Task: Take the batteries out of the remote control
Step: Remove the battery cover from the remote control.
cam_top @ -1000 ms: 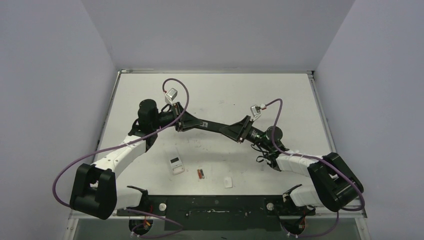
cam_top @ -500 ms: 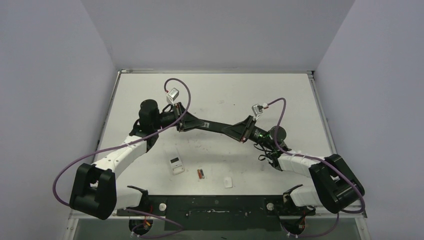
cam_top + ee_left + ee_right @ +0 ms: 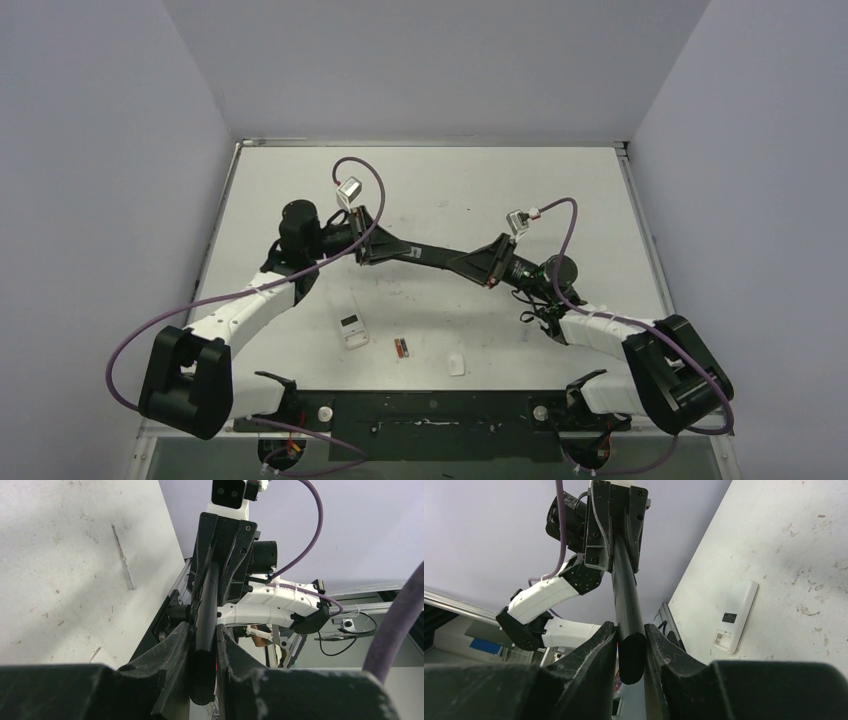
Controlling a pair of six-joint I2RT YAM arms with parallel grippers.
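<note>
Over the last second the right gripper (image 3: 630,630) closed. Its jaws had stood wider, and in the right wrist view they now pinched the near end of the black remote (image 3: 624,585) from both sides. The left gripper (image 3: 202,630) had not changed; its jaws were clamped on the remote's other end. The right wrist had also shifted slightly towards its own side.

The remote was therefore held at both ends, clear of the table (image 3: 450,190), spanning the gap between the two wrists in the overhead view.

Two reddish-brown batteries (image 3: 401,348) lay side by side on the table near the front edge, well apart from both grippers. They lay between a white remote (image 3: 352,330) and a small white piece (image 3: 456,365). I saw no other cells in any view. I could not tell whether the black remote held any, since its battery bay was not visible.

Judgement: with both ends gripped, the remote was steadied for re-gripping or turning. Unloading looked only partly done.
</note>
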